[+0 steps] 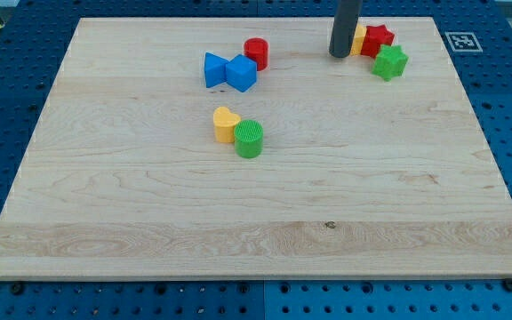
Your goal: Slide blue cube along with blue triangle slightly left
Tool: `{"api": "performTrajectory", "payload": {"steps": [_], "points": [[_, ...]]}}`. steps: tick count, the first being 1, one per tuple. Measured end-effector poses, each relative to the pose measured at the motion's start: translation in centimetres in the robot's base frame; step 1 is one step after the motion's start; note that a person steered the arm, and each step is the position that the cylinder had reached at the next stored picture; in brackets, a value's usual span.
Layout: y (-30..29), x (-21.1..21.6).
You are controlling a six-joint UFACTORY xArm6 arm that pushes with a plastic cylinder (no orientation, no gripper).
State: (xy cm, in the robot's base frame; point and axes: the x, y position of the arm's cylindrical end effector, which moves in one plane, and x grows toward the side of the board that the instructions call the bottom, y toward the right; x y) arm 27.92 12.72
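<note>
So the wooden board (256, 204) is sitting on a blue pegboard table (7, 107), and the blocks are lying in three little clumps on it.

My tip (340, 55) is resting up near the view's top, right of centre. No gripper on this arm, just the straight dark rod, so there's nothing to open or close and it's holding nothing. The tip is sitting right against the left side of a yellow block (359, 39), which the rod is partly covering, so I can't make out its shape. A red star (379, 40) is sitting just right of that yellow one, touching it, and a green star (389, 62) is sitting just below the red star, touching or nearly so.

The blocks the task cares about are well off to the view's left of the tip. The blue cube (241, 73) is sitting in the upper middle of the board, and the blue triangle (214, 69) is lying right against its left side, so they're looking a bit like a bow tie. A red cylinder (256, 53) is standing just above and right of the cube, touching or nearly touching it.

Further down, near the middle of the board, a yellow heart-ish block (226, 124) and a green cylinder (249, 139) are sitting pressed together, green one on the lower right.
</note>
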Motion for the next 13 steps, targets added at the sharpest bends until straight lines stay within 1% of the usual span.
{"api": "performTrajectory", "payload": {"steps": [2,5,7,8,9,10,11,13], "points": [[0.2,0.0],[-7.7,2.7],[-8.2,2.8],[-8.9,5.5],[-11.0,7.1],[-14.8,7.1],[-18.9,6.6],[-27.5,4.3]]}}
